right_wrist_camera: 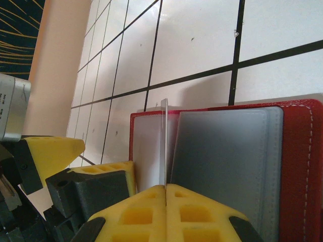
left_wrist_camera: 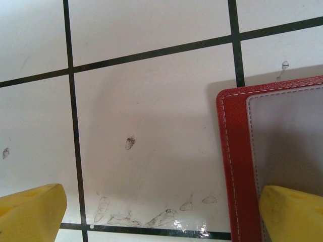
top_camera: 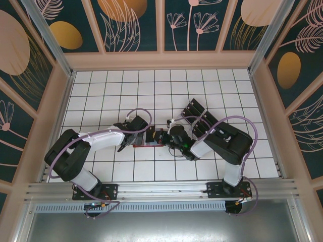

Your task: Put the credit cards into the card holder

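From above, the red card holder [top_camera: 143, 146] lies open on the tiled tabletop [top_camera: 151, 91]. In the left wrist view, the left gripper [left_wrist_camera: 161, 217] has its jaws spread astride the holder's edge. In the right wrist view, the right gripper [right_wrist_camera: 165, 190] has its jaws pinching one thin, stiff, likely slick credit card [right_wrist_camera: 163, 146] by its end.

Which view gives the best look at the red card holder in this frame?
Right wrist: the card holder lies open, its clear pockets and red stitched border plain. Left wrist catches one corner; top external shows a thin red strip, the rest hidden.
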`<state>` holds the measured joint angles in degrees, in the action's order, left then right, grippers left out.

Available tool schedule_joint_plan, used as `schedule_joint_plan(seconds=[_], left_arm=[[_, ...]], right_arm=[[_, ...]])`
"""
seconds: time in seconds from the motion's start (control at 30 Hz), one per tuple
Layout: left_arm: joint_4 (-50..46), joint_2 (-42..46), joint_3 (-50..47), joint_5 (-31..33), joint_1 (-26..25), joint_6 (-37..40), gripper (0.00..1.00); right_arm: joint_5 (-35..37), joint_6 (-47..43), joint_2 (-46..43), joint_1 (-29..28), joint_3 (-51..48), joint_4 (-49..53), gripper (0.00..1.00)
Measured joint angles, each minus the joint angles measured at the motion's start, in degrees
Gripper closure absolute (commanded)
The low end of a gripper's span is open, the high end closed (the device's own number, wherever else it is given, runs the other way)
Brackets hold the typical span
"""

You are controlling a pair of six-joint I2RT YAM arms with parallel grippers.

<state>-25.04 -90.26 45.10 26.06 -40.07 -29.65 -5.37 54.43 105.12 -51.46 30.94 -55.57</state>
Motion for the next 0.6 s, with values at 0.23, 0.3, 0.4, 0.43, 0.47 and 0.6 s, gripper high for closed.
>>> schedule_joint_plan(seconds=[0.23,0.3,0.4,0.43,0.47,0.6], left_arm=[[0.0,0.0,0.0,0.0,0.0,0.0,0.01],[0.0,0.0,0.0,0.0,0.0,0.0,0.01],[0.0,0.0,0.0,0.0,0.0,0.0,0.02],[0.0,0.0,0.0,0.0,0.0,0.0,0.01],[0.0,0.0,0.0,0.0,0.0,0.0,0.02],[0.0,0.0,0.0,0.0,0.0,0.0,0.02]], right_arm=[[0.2,0.0,-0.8,0.0,-0.7,0.0,1.00],[0.2,0.0,-0.8,0.0,-0.7,0.0,1.00],[0.2,0.0,-0.8,0.0,-0.7,0.0,1.00],[0.2,0.0,-0.8,0.0,-0.7,0.0,1.00],[0.2,0.0,-0.8,0.0,-0.7,0.0,1.00],[0.2,0.2,-0.8,0.0,-0.7,0.0,1.00]])
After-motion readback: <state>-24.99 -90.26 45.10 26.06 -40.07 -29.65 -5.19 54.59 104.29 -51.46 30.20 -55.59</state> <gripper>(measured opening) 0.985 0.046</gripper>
